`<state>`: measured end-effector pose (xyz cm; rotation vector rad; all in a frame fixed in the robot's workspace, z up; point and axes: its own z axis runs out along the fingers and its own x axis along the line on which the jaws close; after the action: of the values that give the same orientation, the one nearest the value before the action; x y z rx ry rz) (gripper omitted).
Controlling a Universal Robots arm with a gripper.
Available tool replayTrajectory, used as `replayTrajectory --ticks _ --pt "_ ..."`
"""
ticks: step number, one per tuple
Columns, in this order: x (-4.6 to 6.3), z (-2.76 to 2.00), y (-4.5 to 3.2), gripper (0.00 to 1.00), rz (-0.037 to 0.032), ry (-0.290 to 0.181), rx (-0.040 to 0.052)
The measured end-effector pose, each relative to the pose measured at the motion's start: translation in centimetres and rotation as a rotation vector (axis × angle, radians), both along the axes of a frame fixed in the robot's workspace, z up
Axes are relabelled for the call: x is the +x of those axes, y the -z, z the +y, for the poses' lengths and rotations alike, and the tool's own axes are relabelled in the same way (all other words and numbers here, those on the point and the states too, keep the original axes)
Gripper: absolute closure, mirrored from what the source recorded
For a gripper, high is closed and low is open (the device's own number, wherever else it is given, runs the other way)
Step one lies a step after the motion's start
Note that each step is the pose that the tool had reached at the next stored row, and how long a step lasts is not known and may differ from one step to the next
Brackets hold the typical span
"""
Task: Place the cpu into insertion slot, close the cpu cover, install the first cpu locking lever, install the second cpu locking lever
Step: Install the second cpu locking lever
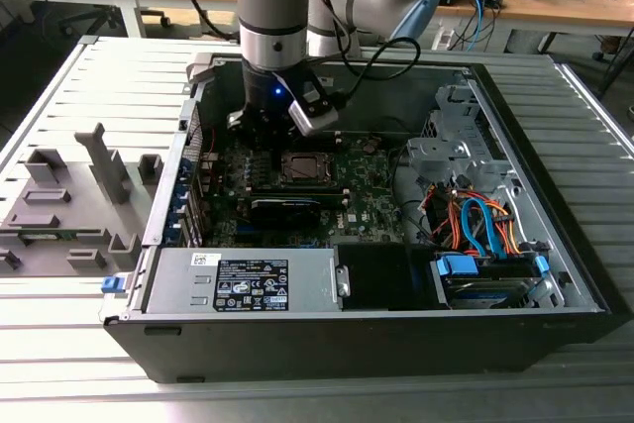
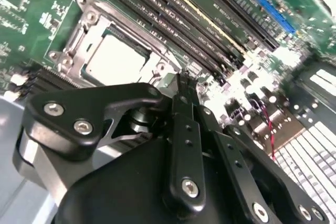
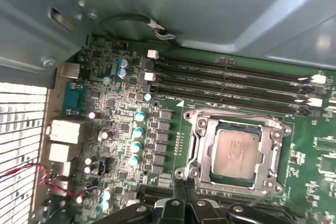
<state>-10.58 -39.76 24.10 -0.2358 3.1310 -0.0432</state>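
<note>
Partly hidden behind the jaws [image 3: 185,195], the cpu cover [image 3: 239,124] frames the cpu [image 3: 236,153].

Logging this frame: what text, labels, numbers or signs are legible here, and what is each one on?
None can be read as it stands.
White label on the power supply, exterior view: print too small.
White lettering on the board by the memory slots, first wrist view: blurred.
cpu top: faint marks, unreadable.
</note>
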Motion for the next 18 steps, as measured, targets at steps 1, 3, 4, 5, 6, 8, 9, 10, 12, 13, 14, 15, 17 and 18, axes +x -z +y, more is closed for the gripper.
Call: replayTrajectory --ticks 1,3,4,5,6,8,9,10,12,13,14,15,17,18 --pt "0.1 0.01 -0.01 0.89 -0.0002 0.000 -0.0014" --pt "1.3 0.02 -0.02 0.89 0.0074 0.000 -0.0040" --pt "1.8 0.03 -0.01 0.89 0.0109 0.000 -0.0039" --pt "2.3 0.05 -0.01 0.89 0.0149 0.000 -0.0039" --pt "2.8 0.06 -0.01 0.89 0.0185 0.000 -0.0039" --pt "3.7 0.07 0.00 0.89 0.0258 0.000 -0.0039" --pt "4.1 0.07 -0.01 0.89 0.0291 0.000 -0.0039" --pt "4.9 0.07 -0.01 0.89 0.0352 0.000 -0.0041" --pt "6.0 0.07 0.00 0.89 0.0433 0.000 -0.0039" --pt "6.6 0.07 0.01 0.89 0.0481 0.000 -0.0039" --pt "6.8 0.06 0.01 0.89 0.0506 0.000 -0.0039" --pt "6.9 0.02 0.01 0.89 0.0522 0.000 -0.0042" --pt "6.9 -0.21 0.09 0.89 0.0535 0.002 -0.0101" --pt "6.9 -0.27 0.11 0.89 0.0535 0.002 -0.0138"
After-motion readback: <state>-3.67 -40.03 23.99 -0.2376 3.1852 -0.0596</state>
